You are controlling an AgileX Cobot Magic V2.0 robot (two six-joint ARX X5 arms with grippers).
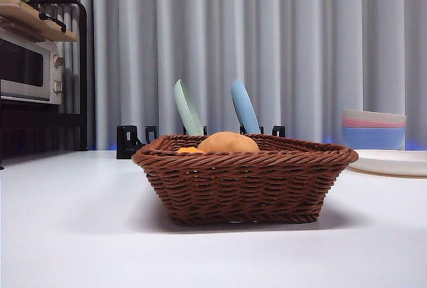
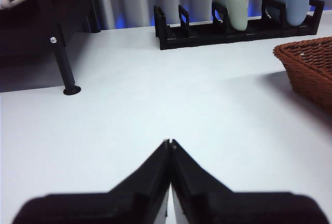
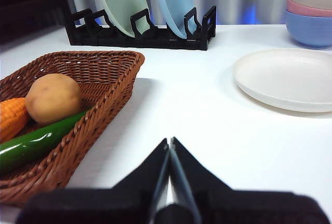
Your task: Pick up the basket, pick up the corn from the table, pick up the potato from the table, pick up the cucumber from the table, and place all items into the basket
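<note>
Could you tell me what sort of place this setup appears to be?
Most likely a mock kitchen counter: a toaster oven on a shelf, plates in a dish rack, stacked bowls, and a basket of vegetables on a white table before a grey curtain.

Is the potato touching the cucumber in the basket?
Touching. The right wrist view shows the potato resting against the cucumber, whose upper end runs under the potato's lower edge with no gap, inside the basket.

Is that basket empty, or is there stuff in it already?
Not empty. The basket holds the potato, the corn and a green cucumber, lying side by side.
</note>
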